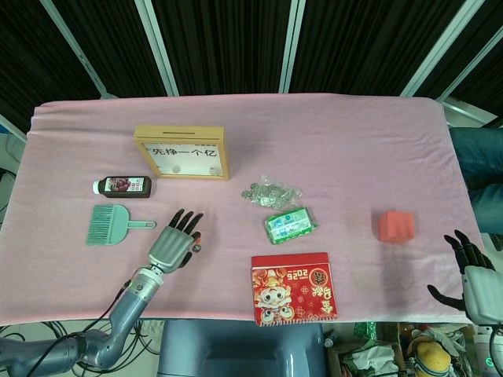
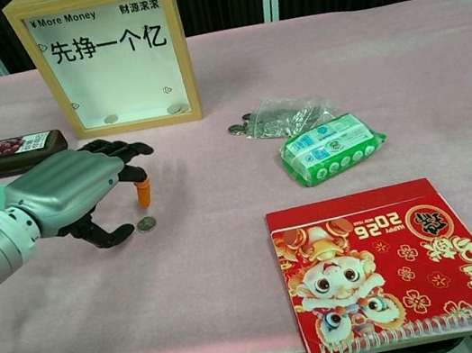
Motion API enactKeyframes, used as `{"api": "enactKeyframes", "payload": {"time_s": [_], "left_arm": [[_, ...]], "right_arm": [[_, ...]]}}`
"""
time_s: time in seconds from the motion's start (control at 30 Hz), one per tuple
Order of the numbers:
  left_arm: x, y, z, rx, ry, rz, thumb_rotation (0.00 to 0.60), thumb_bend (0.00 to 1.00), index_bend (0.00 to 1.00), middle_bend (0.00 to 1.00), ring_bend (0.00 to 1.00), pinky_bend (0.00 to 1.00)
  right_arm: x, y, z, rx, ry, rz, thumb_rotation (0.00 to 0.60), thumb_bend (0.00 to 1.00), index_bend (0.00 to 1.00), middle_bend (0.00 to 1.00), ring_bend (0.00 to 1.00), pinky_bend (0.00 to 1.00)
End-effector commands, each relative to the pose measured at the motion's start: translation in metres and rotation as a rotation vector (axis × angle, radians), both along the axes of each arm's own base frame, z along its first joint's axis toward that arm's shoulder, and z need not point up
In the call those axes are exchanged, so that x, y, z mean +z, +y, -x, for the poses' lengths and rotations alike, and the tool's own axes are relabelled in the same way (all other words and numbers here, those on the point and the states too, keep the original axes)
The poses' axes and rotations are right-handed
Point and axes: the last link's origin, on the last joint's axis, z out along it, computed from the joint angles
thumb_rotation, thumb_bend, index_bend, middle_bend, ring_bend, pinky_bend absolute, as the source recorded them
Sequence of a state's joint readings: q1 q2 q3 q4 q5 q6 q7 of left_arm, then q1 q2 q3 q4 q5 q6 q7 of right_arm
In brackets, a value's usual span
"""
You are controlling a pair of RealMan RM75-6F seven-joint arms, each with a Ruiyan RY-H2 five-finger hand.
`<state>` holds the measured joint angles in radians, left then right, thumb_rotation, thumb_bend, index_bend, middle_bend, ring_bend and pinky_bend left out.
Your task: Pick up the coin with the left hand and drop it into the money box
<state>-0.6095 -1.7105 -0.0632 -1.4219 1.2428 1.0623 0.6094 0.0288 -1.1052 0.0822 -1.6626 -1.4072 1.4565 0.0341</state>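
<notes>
Chest view: coin [image 2: 145, 224] lay flat on counter [image 2: 232, 259], just right of left hand [image 2: 70, 196], between its orange fingertip [image 2: 142, 193] and thumb; hand open, holding nothing; right hand far off.

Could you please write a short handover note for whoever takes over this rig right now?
Left robot hand: holds nothing, fingers spread just above the coin, which lies flat on the pink cloth between thumb and fingertips.
Right robot hand: open, idle at the table's right edge.
Money box: upright at the back left, beyond the coin.
Done: approach to the coin.
Left: pinch the coin, lift it, carry it to the box's top slot, drop it in.
</notes>
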Motion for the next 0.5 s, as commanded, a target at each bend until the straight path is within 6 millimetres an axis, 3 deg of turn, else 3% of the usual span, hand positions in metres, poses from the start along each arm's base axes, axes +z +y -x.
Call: {"api": "enactKeyframes", "payload": {"time_s": [0.03, 0.5], "left_arm": [[-0.0003, -0.0011, 0.0018, 0.001, 0.009, 0.003, 0.6, 0.36, 0.41, 0.05, 0.0, 0.01], [-0.0009, -0.0024, -0.0004, -0.005, 0.017, -0.003, 0.6, 0.36, 0.42, 0.05, 0.0, 0.01]], "right_arm": [[0.0012, 0.0015, 0.0013, -0.004, 0.001, 0.002, 0.6, 0.08, 0.14, 0.02, 0.1, 0.2], [0.0022, 0.0013, 0.0015, -0.002, -0.006, 0.001, 0.6, 0.08, 0.14, 0.02, 0.1, 0.2]]}}
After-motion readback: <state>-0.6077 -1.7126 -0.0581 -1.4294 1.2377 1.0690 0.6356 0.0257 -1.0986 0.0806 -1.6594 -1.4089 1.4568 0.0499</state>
